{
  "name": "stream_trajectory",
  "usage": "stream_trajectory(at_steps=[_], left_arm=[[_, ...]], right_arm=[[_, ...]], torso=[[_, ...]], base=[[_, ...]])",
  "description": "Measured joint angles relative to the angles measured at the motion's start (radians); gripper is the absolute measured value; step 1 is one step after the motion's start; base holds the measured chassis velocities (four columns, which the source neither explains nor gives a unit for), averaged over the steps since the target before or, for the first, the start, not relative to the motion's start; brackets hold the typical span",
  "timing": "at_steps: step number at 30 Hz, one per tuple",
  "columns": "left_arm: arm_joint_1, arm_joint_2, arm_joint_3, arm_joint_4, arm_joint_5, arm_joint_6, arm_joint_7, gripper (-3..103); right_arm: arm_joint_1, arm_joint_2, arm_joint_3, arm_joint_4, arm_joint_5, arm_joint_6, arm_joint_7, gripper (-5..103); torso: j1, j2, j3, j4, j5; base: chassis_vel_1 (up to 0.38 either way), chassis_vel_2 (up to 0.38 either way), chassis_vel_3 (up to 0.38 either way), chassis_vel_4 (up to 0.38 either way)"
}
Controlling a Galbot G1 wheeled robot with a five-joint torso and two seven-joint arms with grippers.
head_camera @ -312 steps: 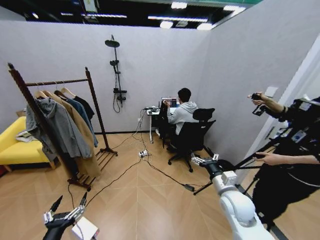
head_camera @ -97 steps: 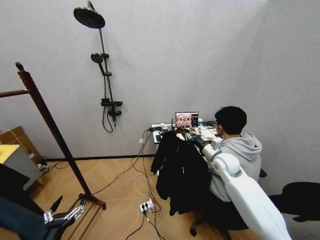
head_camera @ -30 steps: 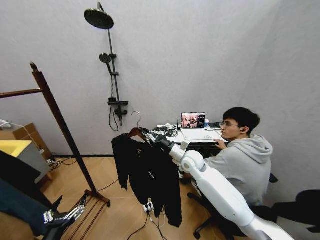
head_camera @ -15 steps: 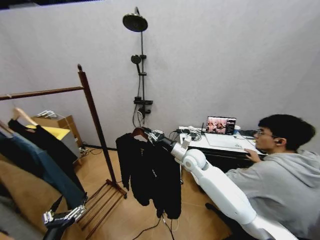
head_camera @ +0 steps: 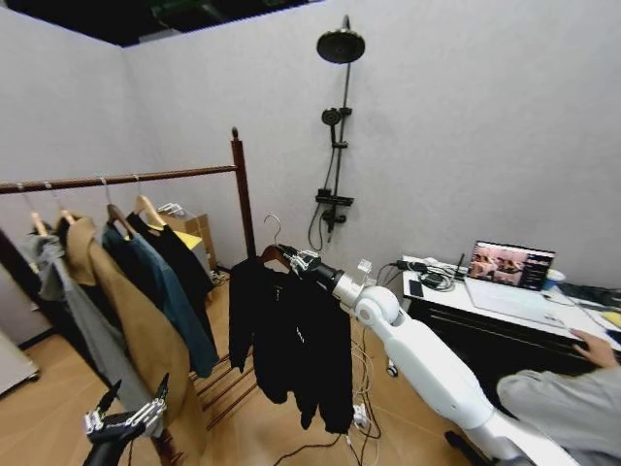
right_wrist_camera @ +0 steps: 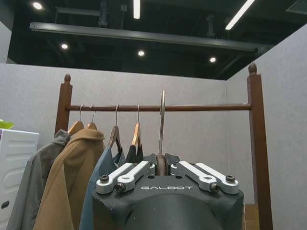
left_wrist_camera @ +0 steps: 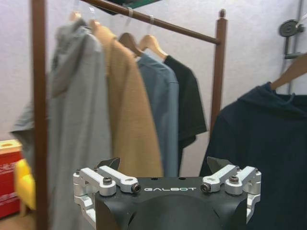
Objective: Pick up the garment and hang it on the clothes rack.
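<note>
the right hand (head_camera: 294, 259) is stretched out ahead of the robot with its fingers pressed together on the neck of a wooden hanger (head_camera: 269, 255), pinching it just below the metal hook (head_camera: 275, 229). in the right wrist view the two fingers close around the hanger's neck and the hook (right_wrist_camera: 162, 122) rises straight up between them. the garment (head_camera: 291, 340), a plain black long-sleeved jacket, hangs loose from that hanger in the air, clear of the floor, just beside the far end post of the clothes rack (head_camera: 240, 190) and not on its top bar. the rack's bar (head_camera: 116, 179) runs off to the robot's left and carries a grey hoodie (head_camera: 53, 277), a tan coat (head_camera: 126, 320), a blue jacket (head_camera: 160, 291) and a black top (head_camera: 182, 257), each on its own hanger. the left hand (head_camera: 124, 419) is low at the robot's left side, near the foot of the rack, fingers spread apart and holding nothing; its wrist view looks at the hanging clothes and at the black garment (left_wrist_camera: 268, 158) farther off. a counter (head_camera: 505, 309) with a laptop (head_camera: 512, 267) stands to the right, and a shower rail (head_camera: 335, 146) is fixed on the wall behind.
</note>
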Motion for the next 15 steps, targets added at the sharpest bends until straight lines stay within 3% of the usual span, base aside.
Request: stream_trajectory(at_steps=[15], left_arm=[[0.0,0.0,0.0,0.0,0.0,0.0,0.0,100]], right_arm=[[-0.053,-0.061,0.099,0.021,-0.01,-0.01,0.0,8]], torso=[[0.0,0.0,0.0,-0.0003,-0.0002]], base=[[0.127,0.126,0.125,0.125]])
